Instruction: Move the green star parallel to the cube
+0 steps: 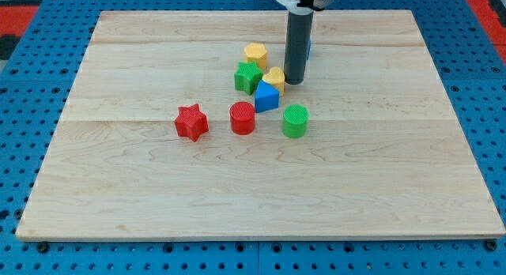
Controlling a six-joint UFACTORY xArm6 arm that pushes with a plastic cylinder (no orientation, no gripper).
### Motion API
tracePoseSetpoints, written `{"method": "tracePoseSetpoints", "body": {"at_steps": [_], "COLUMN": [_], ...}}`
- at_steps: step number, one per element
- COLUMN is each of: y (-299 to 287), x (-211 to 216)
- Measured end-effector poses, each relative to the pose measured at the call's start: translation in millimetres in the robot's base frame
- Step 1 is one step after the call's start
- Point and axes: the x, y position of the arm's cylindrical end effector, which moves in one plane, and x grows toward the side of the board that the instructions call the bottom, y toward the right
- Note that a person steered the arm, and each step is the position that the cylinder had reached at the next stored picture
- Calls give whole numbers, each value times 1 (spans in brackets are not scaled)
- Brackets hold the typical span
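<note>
— Looking for the green star (247, 76)? It sits in the far middle of the wooden board (142, 188), pressed into a tight cluster: a yellow hexagonal block (255, 53) just beyond it, a yellow heart-like block (275, 78) touching its right side, a blue block (266, 96) just nearer.

— And where is your rod?

— My tip (294, 81) stands just right of that yellow heart-like block, so the star is shielded from me on this side. I have no jaws to open or shut; I only push.

— Which one is the cube?

— I judge the blue block behind my rod is meant, though its shape is hard to read.

— What else is about?

— A red star (190, 122), a red cylinder (242, 118) and a green cylinder (295, 121) lie nearer, left to right. I would probably need to circle round to reach the star cleanly.
</note>
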Motion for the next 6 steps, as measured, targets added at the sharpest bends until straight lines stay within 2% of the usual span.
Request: {"method": "tracePoseSetpoints", "body": {"at_steps": [3,4,6], "y": [31,24,-31], "x": [23,43,38]}}
